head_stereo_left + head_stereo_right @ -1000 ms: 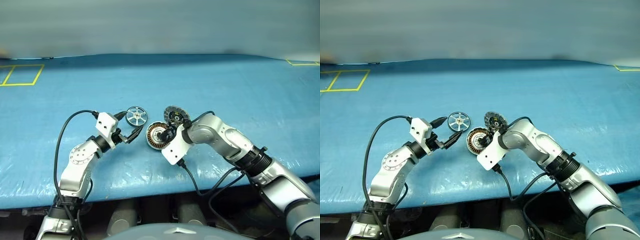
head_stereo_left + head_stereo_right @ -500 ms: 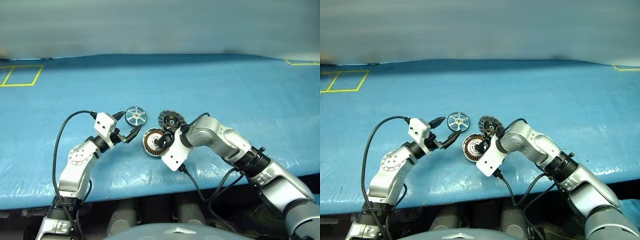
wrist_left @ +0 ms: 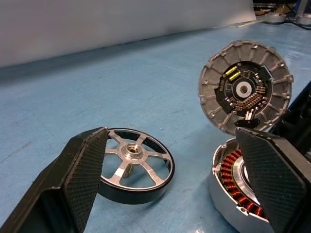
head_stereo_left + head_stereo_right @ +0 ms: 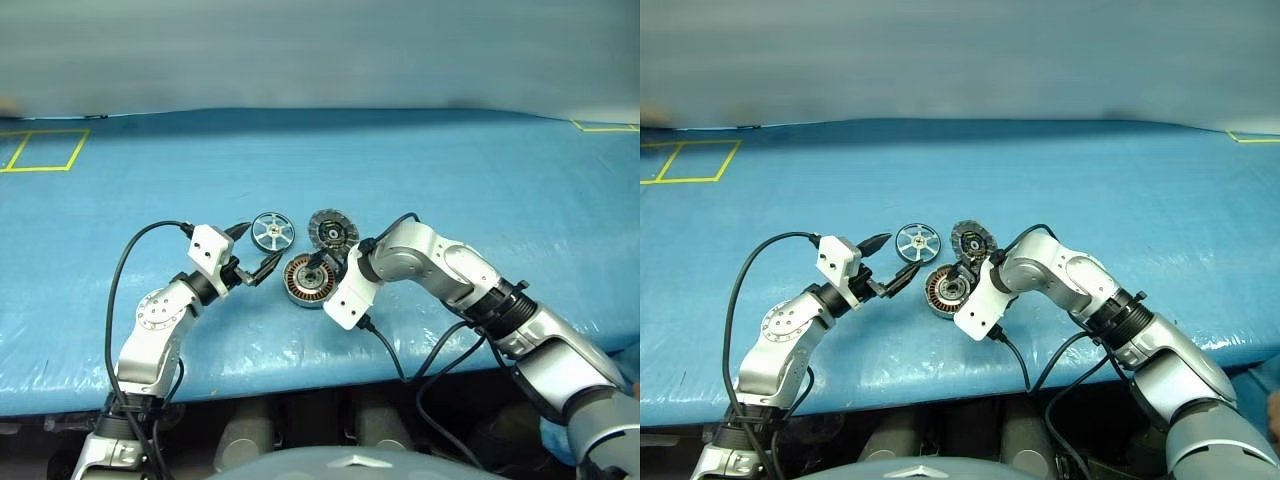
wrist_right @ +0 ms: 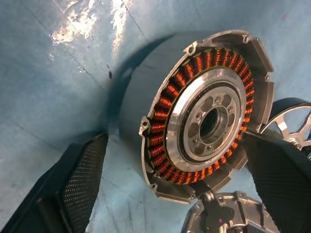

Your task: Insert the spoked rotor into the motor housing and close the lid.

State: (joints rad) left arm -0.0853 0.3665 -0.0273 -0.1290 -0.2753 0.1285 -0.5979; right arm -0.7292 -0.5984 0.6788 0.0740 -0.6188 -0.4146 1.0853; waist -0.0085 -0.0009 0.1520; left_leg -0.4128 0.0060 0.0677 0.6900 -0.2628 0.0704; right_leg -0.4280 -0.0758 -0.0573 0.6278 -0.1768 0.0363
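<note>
Near the centre of the left eye view, the motor housing [image 4: 306,281] is lying on the blue tabletop [image 4: 450,170], its copper windings facing up. The lid [image 4: 333,229] is sitting just above and to the right of it in the frame, and in the left wrist view it is leaning upright on its edge, ribbed face showing, touching or nearly touching the housing's rim. The spoked rotor [image 4: 272,230] is lying flat on the table to the left of the lid, apart from the housing.

The right gripper [image 4: 318,268] is reaching in from the lower right of the frame, its forearm bending at the elbow and its wrist tipping steeply downward over the housing. Its jaws are standing wide apart, one finger [image 5: 80,184] on each side of the housing without closing on it.

The left gripper [image 4: 254,252] is pointing roughly level toward the right, from the lower left, hovering beside the rotor. Its jaws are spread wide too, holding nothing.
</note>
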